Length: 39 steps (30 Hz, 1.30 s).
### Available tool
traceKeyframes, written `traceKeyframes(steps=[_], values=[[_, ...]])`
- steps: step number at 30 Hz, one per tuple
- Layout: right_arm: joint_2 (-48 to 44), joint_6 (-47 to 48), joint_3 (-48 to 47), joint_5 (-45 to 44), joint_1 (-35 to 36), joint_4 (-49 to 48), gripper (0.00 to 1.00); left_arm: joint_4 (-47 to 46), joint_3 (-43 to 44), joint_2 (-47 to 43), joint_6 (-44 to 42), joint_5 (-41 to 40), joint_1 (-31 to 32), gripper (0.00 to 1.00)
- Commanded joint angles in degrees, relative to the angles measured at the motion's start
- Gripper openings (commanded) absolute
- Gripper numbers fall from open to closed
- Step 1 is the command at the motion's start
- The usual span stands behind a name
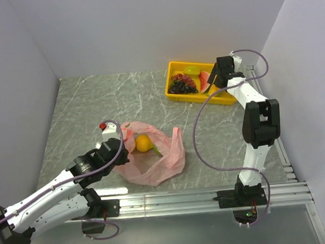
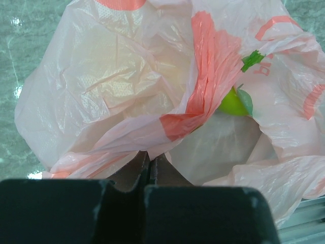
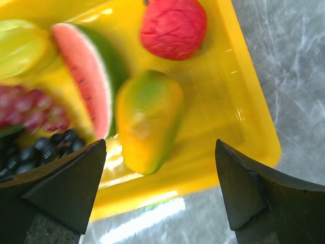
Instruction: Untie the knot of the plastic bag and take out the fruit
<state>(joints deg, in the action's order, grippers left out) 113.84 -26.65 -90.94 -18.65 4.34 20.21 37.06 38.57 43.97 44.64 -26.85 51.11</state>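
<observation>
One plastic bag (image 1: 154, 167), lower centre, showing one orange fruit (image 1: 143, 143) and one green fruit (image 2: 231, 104). One yellow tray (image 1: 194, 97), upper right; one watermelon slice (image 3: 84, 71).

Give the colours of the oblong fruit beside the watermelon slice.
Fruit: yellow-orange with a green patch, clearest in the right wrist view.

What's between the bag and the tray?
Top view: only bare tabletop between bag and tray; a purple cable loops just beside that stretch.
</observation>
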Motion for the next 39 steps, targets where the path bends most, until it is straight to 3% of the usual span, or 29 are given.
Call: traceKeyframes(steps=[1,9,16,20,26,30,31,36,39], values=[[-9.5,4.5,2.5,1.2,3.5,-3.0,0.92,-2.1,0.2,-0.4,-0.3,-0.6,-0.2,0.01],[-25.1,20.1,11.2,0.5,25.3,-4.2,0.84,-1.1,0.1,2.0,2.0,-1.5,-0.3,0.01],[-37.3,24.3,22.2,5.0,46.1,-6.4,0.71,-1.4,-0.6,2.4,3.2,-0.2,-0.6,0.00],[-41.2,24.8,26.0,8.6,53.5,-7.9,0.63,-2.9,-2.1,1.9,4.8,0.6,-0.6,0.01],[-40.1,19.3,30.6,20.0,57.5,-14.4,0.46,-4.4,-3.3,3.4,6.9,1.9,-0.6,0.01],[-34.7,17.2,31.5,21.7,58.1,-15.2,0.35,-4.7,-3.1,3.4,7.5,2.4,-0.5,0.01],[-33.3,16.7,32.1,21.7,58.1,-15.8,0.29,-4.6,-3.1,3.2,7.9,2.5,-0.6,0.01],[-28.3,14.4,34.2,13.4,57.8,-13.2,0.25,-6.3,-5.1,2.3,8.5,4.1,-0.6,0.01],[-28.3,12.3,36.9,3.8,57.4,-11.1,0.27,-7.8,-6.3,2.6,8.6,5.7,-0.6,0.01]])
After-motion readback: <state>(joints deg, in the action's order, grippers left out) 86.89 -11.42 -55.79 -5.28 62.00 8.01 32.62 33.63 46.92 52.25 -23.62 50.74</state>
